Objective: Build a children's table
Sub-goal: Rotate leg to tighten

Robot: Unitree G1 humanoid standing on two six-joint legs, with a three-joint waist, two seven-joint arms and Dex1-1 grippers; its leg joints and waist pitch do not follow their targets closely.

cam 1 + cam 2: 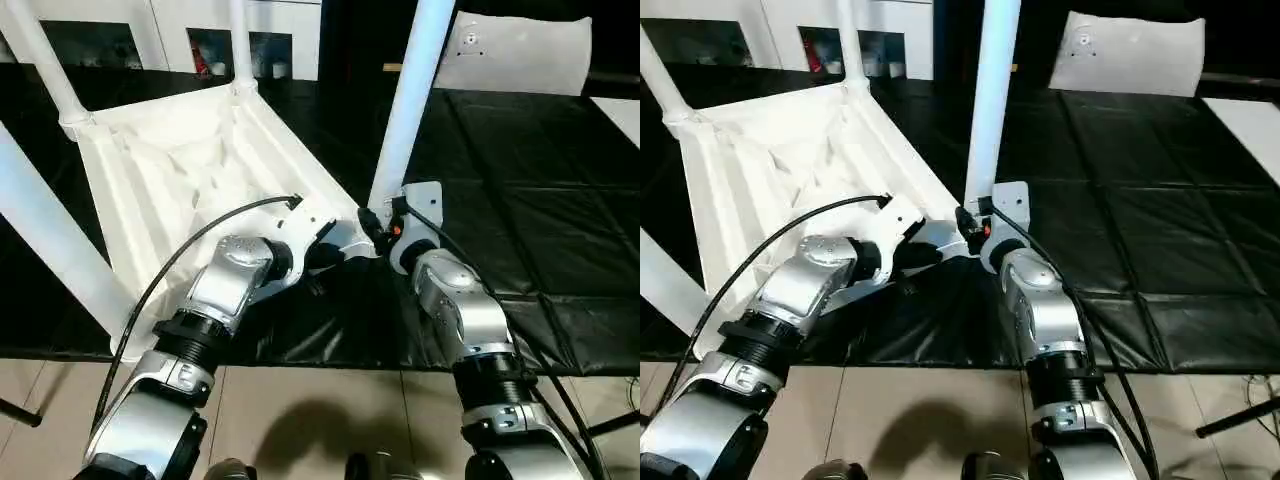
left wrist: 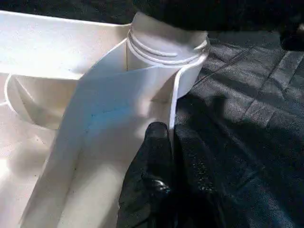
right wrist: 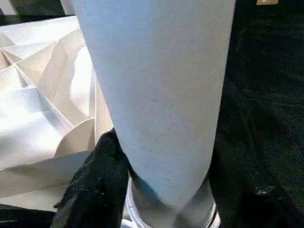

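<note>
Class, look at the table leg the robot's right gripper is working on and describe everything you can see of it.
The leg is a long, round, smooth white post, plastic by its look. It stands nearly upright, leaning slightly, in the round corner socket of the upside-down table top, at the corner nearest the robot. Its upper end runs out of the picture. The right gripper clasps it just above the socket, one black finger on each side. The left gripper, shut, pinches the table top's rim beside that socket.

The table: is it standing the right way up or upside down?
Upside down: the tabletop lies ribbed side up on the black mat, its legs pointing upward.
</note>
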